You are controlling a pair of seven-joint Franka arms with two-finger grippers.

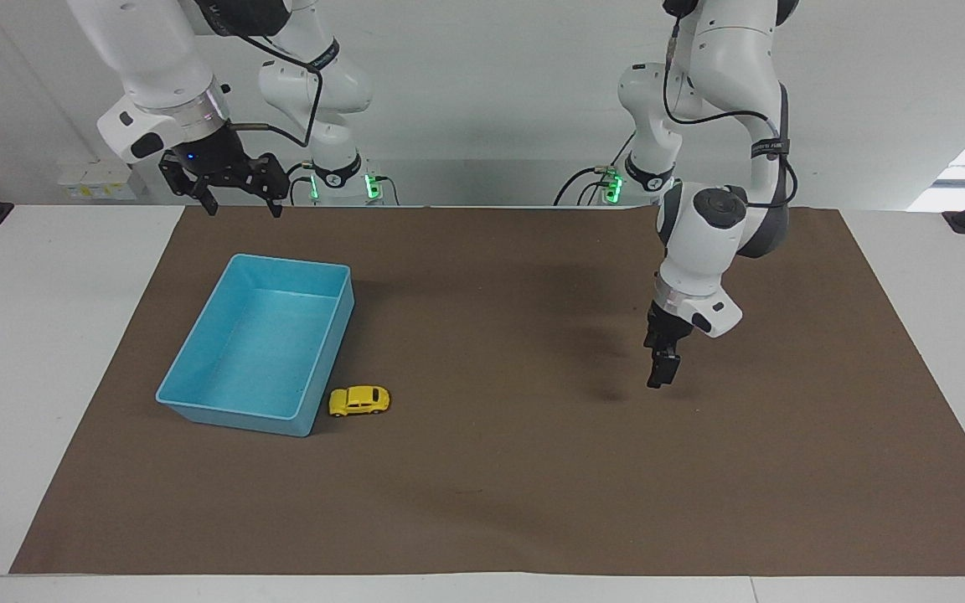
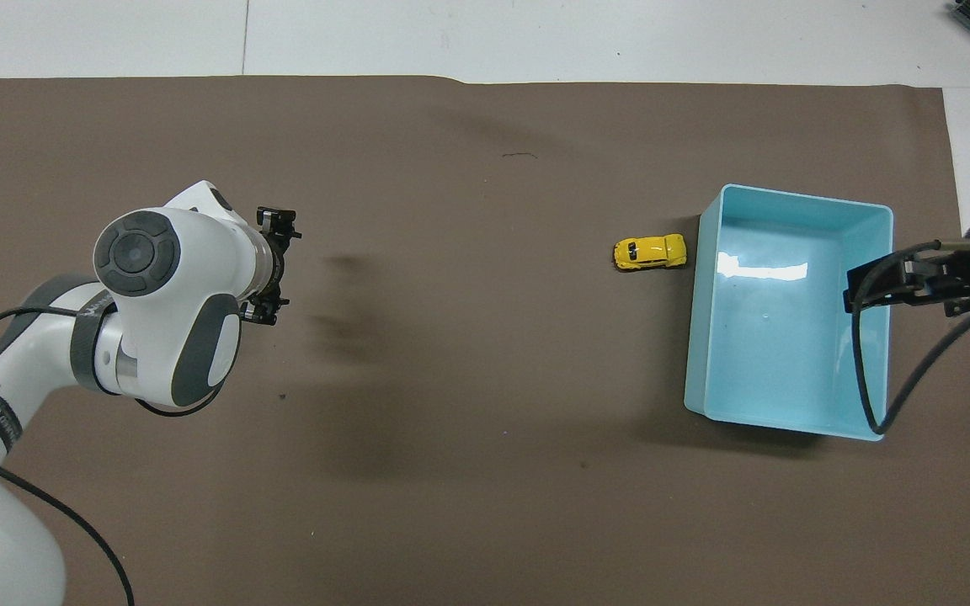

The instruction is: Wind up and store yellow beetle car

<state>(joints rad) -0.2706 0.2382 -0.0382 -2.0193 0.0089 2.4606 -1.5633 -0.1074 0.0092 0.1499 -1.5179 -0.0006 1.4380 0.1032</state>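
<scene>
Notes, both arms logged.

The yellow beetle car (image 1: pixel 359 401) (image 2: pixel 651 252) stood on its wheels on the brown mat (image 1: pixel 491 494) (image 2: pixel 451 522), in the half of the worktop toward my right arm's end and about midway between the edge at my bases and the edge farthest from them. It sat outside the blue tray (image 1: pixel 235 417) (image 2: pixel 796 199), just beside the tray's long wall that faces my left arm's end, by the corner farthest from me. One end of the car pointed at that wall. Whether it touched the wall I could not tell. Nothing lay in the tray.

My left claw (image 1: pixel 663 373) (image 2: pixel 270 269) hung over bare mat in the half toward my left arm's end of the worktop, pointing steeply down. It was clear of the mat, with its shadow below it. It carried nothing and was well apart from the car. It showed edge-on in the facing view, so I could not tell whether it was spread or pressed together.

My right arm waited. My right claw (image 1: pixel 235 205) (image 2: pixel 872 286) was raised high over the tray, about midway along it. Its fingers (image 1: pixel 276 206) were spread wide and held nothing.

White worktop (image 1: pixel 30 377) showed bare around the mat.
</scene>
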